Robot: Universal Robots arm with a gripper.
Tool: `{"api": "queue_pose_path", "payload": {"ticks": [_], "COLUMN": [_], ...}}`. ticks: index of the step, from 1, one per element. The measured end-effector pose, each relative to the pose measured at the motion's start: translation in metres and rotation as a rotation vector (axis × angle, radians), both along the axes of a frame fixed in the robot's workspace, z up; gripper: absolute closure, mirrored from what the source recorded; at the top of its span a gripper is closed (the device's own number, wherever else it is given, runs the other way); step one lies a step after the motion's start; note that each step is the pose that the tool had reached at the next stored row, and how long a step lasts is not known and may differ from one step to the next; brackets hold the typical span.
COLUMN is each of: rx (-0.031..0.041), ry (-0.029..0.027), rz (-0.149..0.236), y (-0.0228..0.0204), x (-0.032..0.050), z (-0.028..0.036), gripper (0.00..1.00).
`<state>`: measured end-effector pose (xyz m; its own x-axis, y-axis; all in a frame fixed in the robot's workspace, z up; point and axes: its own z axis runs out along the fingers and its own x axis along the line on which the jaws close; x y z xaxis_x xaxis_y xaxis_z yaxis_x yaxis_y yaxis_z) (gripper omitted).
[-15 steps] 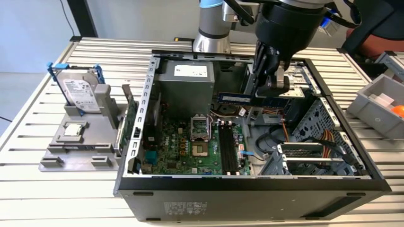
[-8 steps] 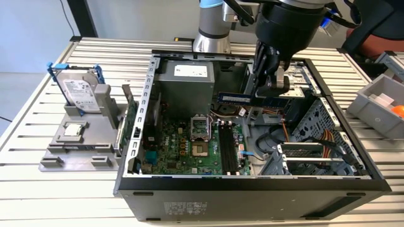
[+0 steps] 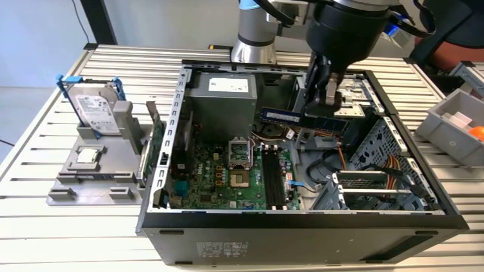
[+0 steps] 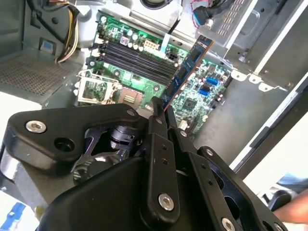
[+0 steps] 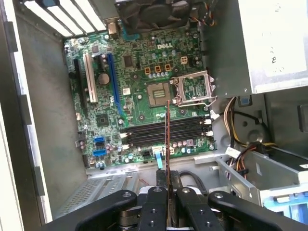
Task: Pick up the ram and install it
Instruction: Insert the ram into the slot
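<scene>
Open case (image 3: 302, 218). Motherboard (image 3: 219, 175) on its floor. Gripper (image 3: 323, 110) clenched on middle of ram (image 3: 281, 117). Slots (image 3: 274, 175) empty.

In exterior view, ram hangs in air over case at 12 o'clock of slots, lying crosswise to them.

Likely risks:
- Mid-stick pinch lets stick pivot or slip.
- Unturned, stick misses slot.
- With notch misaligned, pressing could bend board.
- Nearby cables could snag.
</scene>
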<state>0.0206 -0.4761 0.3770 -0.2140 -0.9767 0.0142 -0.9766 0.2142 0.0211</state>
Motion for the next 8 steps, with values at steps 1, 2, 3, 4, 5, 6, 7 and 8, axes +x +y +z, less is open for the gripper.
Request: {"api": "queue_pose_path", "payload": {"ticks": [1, 2, 3, 4, 5, 6, 7, 8], "rx": [0.0000, 0.0001, 0.0000, 0.0000, 0.0000, 0.0001, -0.0001, 0.0001], "ry": [0.0000, 0.0000, 0.0000, 0.0000, 0.0000, 0.0000, 0.0000, 0.0000], "rz": [-0.015, -0.032, -0.047, -0.062, -0.077, -0.090, -0.103, -0.117], "y": [0.0000, 0.0000, 0.0000, 0.0000, 0.0000, 0.0000, 0.0000, 0.0000], "x": [0.0000, 0.0000, 0.0000, 0.0000, 0.0000, 0.0000, 0.0000, 0.0000], "z": [0.0000, -0.0001, -0.0001, -0.0002, -0.0002, -0.0003, -0.0002, -0.0003], "gripper": [1.00, 1.00, 1.00, 1.00, 1.00, 1.00, 1.00, 1.00]}}
